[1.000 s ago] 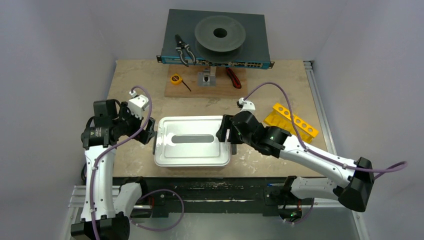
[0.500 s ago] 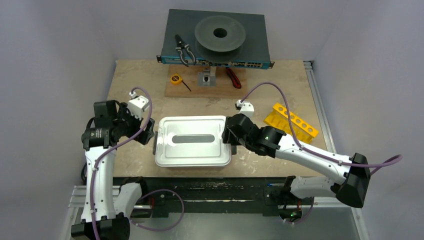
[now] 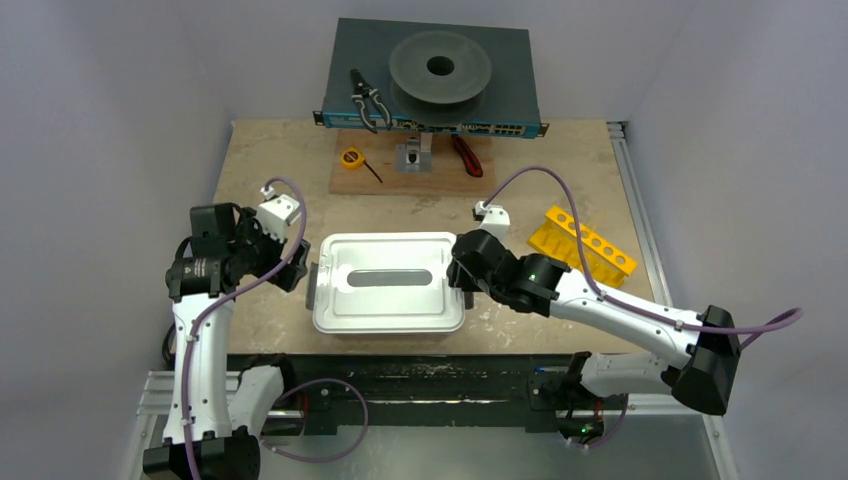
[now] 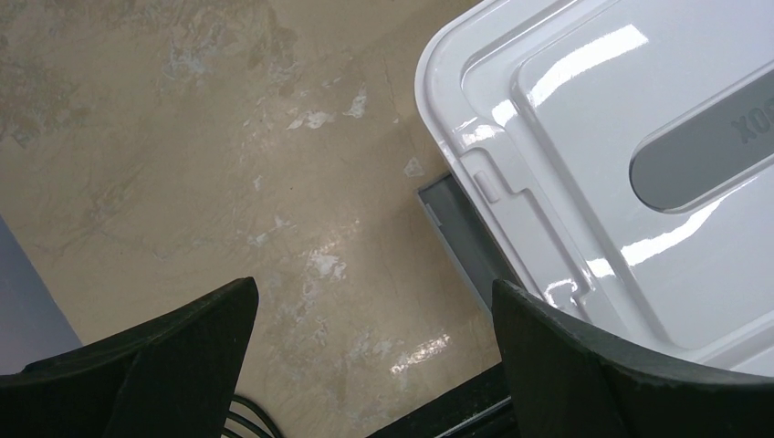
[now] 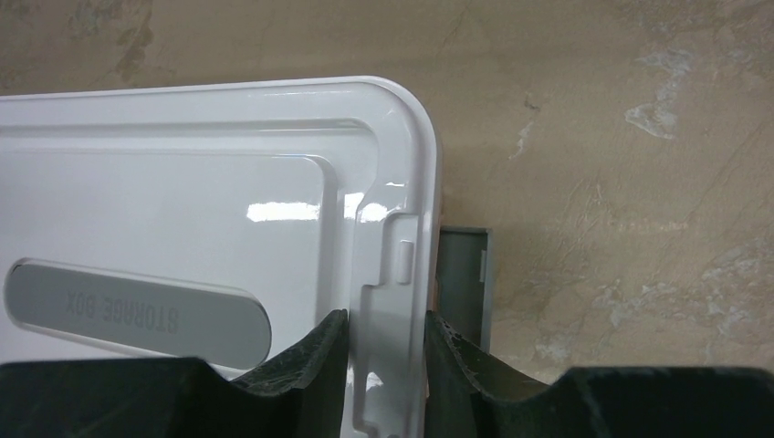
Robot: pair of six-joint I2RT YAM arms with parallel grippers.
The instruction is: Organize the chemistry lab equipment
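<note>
Of the chemistry lab equipment, only a tube rack shows in any view. A white storage box [image 3: 330, 300] with its lid on [image 5: 183, 164] lies at the table's middle front. My right gripper [image 5: 385, 317] is at the box's right end [image 3: 458, 272], shut on the lid's raised rim, one finger on each side. A grey latch [image 5: 465, 274] hangs just outside that rim. My left gripper [image 4: 374, 290] stands wide open over bare table beside the box's left end [image 3: 300, 265]. It holds nothing, and the left grey latch [image 4: 452, 224] is just ahead of it.
A yellow tube rack [image 3: 583, 243] with nothing in its holes sits right of the box, behind my right arm. At the back, a wooden board [image 3: 400, 178] carries a yellow tape measure [image 3: 350, 157] and a red-handled tool [image 3: 466, 155]. Pliers [image 3: 367, 100] and a dark spool [image 3: 440, 68] rest on a dark case.
My right gripper has slid onto the box's right end and narrowed its jaws onto the lid rim. The box has shifted slightly right. The left arm has barely moved.
</note>
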